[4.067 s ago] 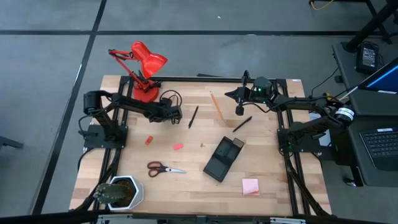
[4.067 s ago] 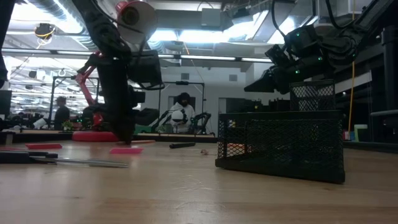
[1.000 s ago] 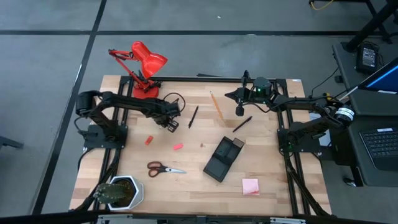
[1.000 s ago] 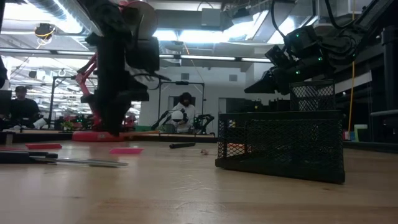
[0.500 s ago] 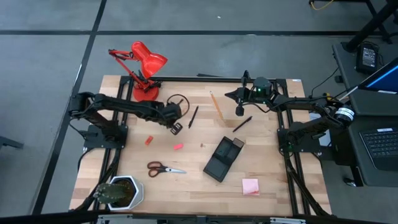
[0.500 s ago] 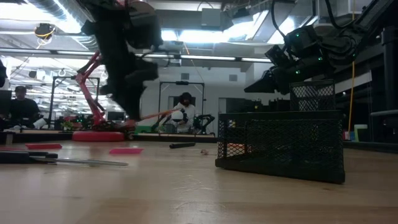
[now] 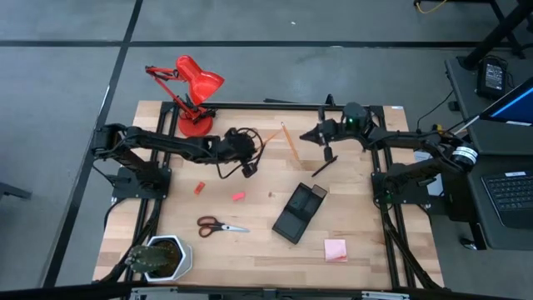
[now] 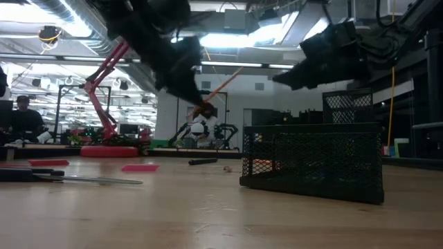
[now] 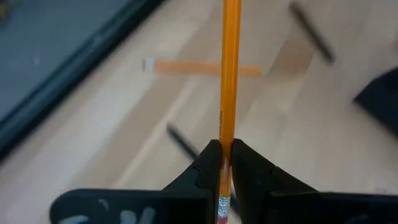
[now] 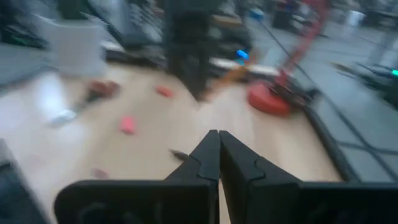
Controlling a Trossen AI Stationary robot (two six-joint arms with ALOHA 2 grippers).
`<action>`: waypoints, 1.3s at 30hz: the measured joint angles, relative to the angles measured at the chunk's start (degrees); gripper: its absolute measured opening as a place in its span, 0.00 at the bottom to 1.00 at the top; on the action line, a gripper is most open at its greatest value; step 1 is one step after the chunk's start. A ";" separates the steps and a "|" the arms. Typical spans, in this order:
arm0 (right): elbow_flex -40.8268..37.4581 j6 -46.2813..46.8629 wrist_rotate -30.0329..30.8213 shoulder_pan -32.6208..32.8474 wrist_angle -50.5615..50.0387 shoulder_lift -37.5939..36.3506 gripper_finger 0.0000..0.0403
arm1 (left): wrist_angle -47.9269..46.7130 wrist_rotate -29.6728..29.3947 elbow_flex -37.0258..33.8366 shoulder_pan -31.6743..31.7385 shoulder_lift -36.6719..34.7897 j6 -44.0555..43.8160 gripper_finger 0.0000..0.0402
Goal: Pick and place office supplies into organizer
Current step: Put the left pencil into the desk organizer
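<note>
Pencil [image 9: 229, 74] clamped in the left hand [image 9: 225, 171] rides tilted above the counter [image 7: 366, 225], its long axis running straight out past the fingertips. Right hand [image 10: 218, 155], fingers pressed together, hovers near the counter's far edge, well apart from the organizer [image 7: 299, 212].

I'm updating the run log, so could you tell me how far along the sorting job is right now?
Nothing is visibly in the organizer yet. In hand: the left gripper is shut on a pencil, lifted off the table. Left on the table: the other pencil, two pens, two eraser pieces, scissors and sticky-note pad. The right gripper is shut and empty.
</note>
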 joint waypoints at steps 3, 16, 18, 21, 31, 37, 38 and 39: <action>0.00 2.94 -1.38 1.64 2.64 -0.10 0.07 | 6.39 1.29 0.02 0.00 -0.04 4.55 0.06; 0.00 5.63 9.66 13.41 12.04 -0.07 0.39 | 15.34 7.60 0.07 0.00 -0.07 12.55 0.06; 0.00 6.76 11.90 14.78 12.59 -0.07 0.43 | 15.34 7.60 0.07 0.00 -0.07 12.56 0.06; 0.00 7.75 15.31 16.35 13.82 -0.07 0.46 | 16.48 7.60 0.07 0.00 -0.07 13.36 0.06; 5.05 10.47 20.26 19.45 13.51 2.17 0.47 | 19.60 14.38 0.09 -0.48 -0.07 16.92 0.06; 8.76 10.29 20.26 20.30 12.92 6.69 0.47 | 19.58 14.62 0.09 -0.52 -0.07 18.12 0.06; 9.11 10.27 20.26 20.30 12.68 6.96 0.47 | 19.53 14.62 0.09 -0.52 -0.07 18.45 0.06; 9.29 10.25 20.26 20.28 12.24 7.06 0.47 | 19.54 14.63 0.09 -0.52 -0.07 18.80 0.06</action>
